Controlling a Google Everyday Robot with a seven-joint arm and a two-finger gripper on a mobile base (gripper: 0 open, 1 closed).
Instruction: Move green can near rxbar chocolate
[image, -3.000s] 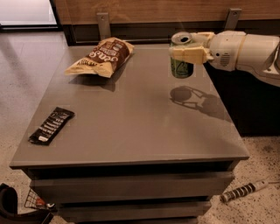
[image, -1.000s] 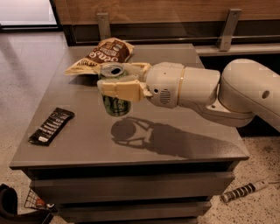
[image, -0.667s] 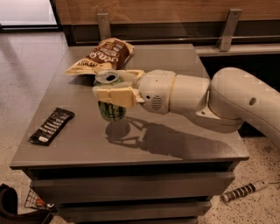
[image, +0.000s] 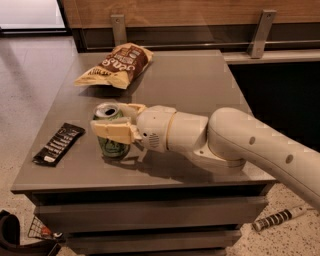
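Observation:
The green can (image: 111, 144) stands upright on the grey table (image: 200, 85), left of centre and near the front, its silver top showing. My gripper (image: 114, 121) reaches in from the right and is shut on the green can, one pale finger across its front and one behind it. The rxbar chocolate (image: 58, 143), a flat black wrapper with white lettering, lies near the table's front left edge, a short gap left of the can.
A crinkled brown-and-tan chip bag (image: 116, 65) lies at the table's back left. My white arm (image: 240, 145) crosses the right front of the table. A striped stick (image: 277, 218) lies on the speckled floor at the right. A wooden wall with metal brackets stands behind.
My gripper has carried the green can left and down toward the front of the table; it now rests on the surface close to the rxbar chocolate.

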